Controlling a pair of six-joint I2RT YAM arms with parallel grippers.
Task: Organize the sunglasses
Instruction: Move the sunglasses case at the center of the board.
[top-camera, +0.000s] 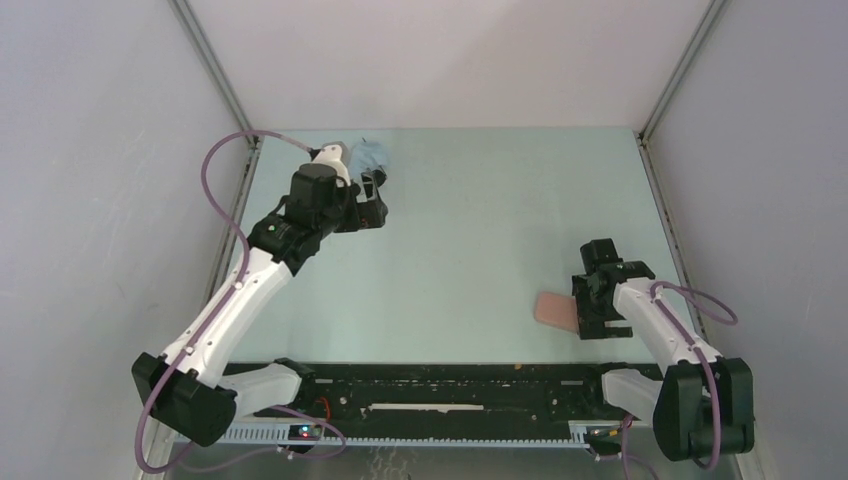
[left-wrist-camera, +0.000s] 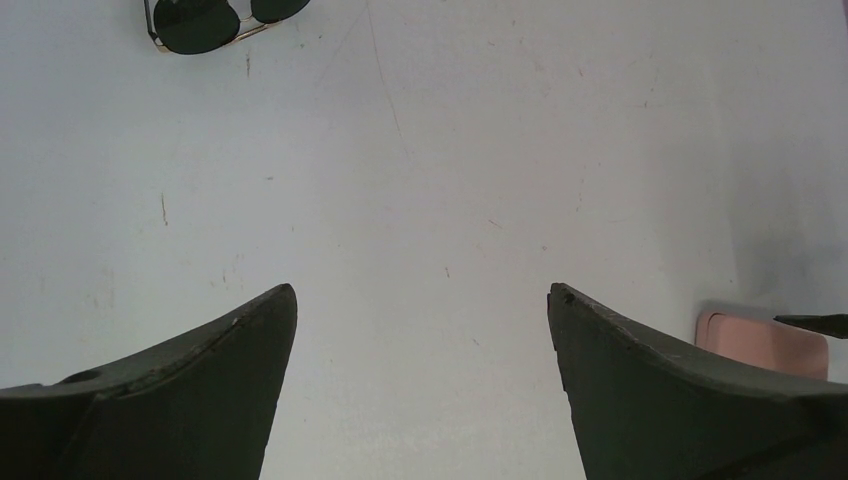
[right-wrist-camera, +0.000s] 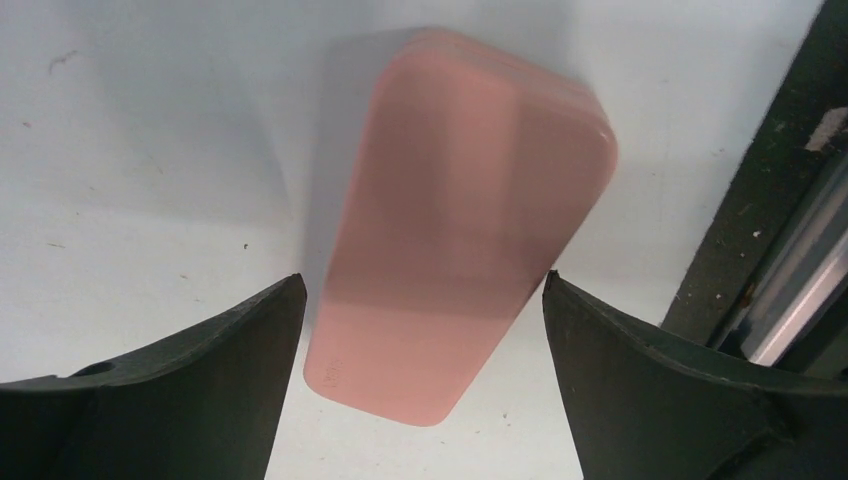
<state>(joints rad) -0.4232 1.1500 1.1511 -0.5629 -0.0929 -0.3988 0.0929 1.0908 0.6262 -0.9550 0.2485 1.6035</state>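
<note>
1 pr sunglasses, 1 case (pink).

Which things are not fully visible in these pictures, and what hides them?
- sunglasses: left wrist view, cut off by the upper edge.
- pink case: top view, right end under the right gripper.
- blue cloth: top view, partly behind the left arm.

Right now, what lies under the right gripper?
The pink case lies flat on the table below the right gripper, framed by its open fingers. The case is shut, so its inside cannot be seen. In the top view the gripper covers its right end.
</note>
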